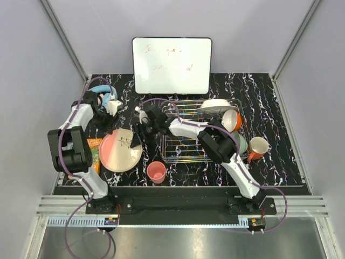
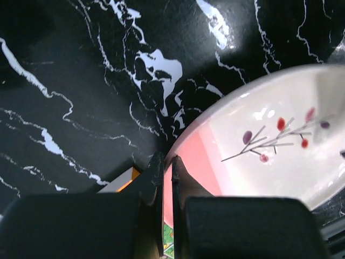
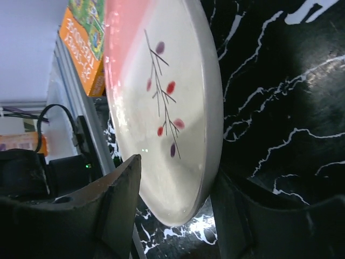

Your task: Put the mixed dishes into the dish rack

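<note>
The large pink plate with the twig drawing (image 1: 120, 150) lies at the table's left front. My left gripper (image 1: 111, 131) is shut on its upper-left rim; in the left wrist view the fingers (image 2: 156, 172) pinch the pink edge of the plate (image 2: 269, 140). My right gripper (image 1: 133, 141) is open, its jaws on either side of the plate's right rim (image 3: 161, 81) without closing on it. The dish rack (image 1: 186, 154) holds the white plate (image 1: 218, 106), the orange bowl (image 1: 232, 120) and the mint-green bowl (image 1: 241, 141). The orange mug (image 1: 257, 148) stands right of the rack. The small pink cup (image 1: 156, 171) stands near the front.
An orange book (image 1: 94, 148) lies partly under the plate's left edge and also shows in the left wrist view (image 2: 121, 183) and the right wrist view (image 3: 81, 48). Light-blue headphones (image 1: 102, 97) lie at the back left. A white board (image 1: 171, 65) stands behind the rack.
</note>
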Controlling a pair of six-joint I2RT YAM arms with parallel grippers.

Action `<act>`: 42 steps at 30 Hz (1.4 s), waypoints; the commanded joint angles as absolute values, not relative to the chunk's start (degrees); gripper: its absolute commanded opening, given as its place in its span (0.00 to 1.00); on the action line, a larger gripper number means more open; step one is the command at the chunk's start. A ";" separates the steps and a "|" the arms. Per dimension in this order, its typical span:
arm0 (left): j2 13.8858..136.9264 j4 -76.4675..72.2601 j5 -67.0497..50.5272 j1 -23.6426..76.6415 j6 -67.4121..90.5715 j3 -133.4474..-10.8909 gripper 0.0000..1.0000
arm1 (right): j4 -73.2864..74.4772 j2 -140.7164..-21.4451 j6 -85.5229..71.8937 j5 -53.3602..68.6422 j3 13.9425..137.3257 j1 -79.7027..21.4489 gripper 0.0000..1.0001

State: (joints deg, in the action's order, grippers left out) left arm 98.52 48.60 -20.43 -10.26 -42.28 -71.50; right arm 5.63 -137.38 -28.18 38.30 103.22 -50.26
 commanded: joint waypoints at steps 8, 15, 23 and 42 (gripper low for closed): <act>97.91 46.32 -29.62 -5.98 -34.81 -72.60 0.00 | -7.73 -139.04 -37.88 47.02 101.86 -52.03 0.54; 96.15 45.88 -29.88 -5.80 -34.19 -72.07 0.00 | -5.19 -139.92 -37.62 47.20 104.68 -52.82 0.04; 92.20 46.75 -28.13 -6.15 -33.14 -72.32 0.14 | 3.15 -132.73 -29.54 42.02 103.18 -52.82 0.00; 77.86 61.61 -46.93 -28.21 -28.92 -88.95 0.99 | 28.02 -115.15 -4.94 25.67 113.10 -52.74 0.00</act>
State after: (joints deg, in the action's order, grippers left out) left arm 75.85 59.53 -40.97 -26.37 -31.77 -88.07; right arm 25.80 -125.38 -11.51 28.88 106.56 -53.08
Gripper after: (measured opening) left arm 0.987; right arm 0.229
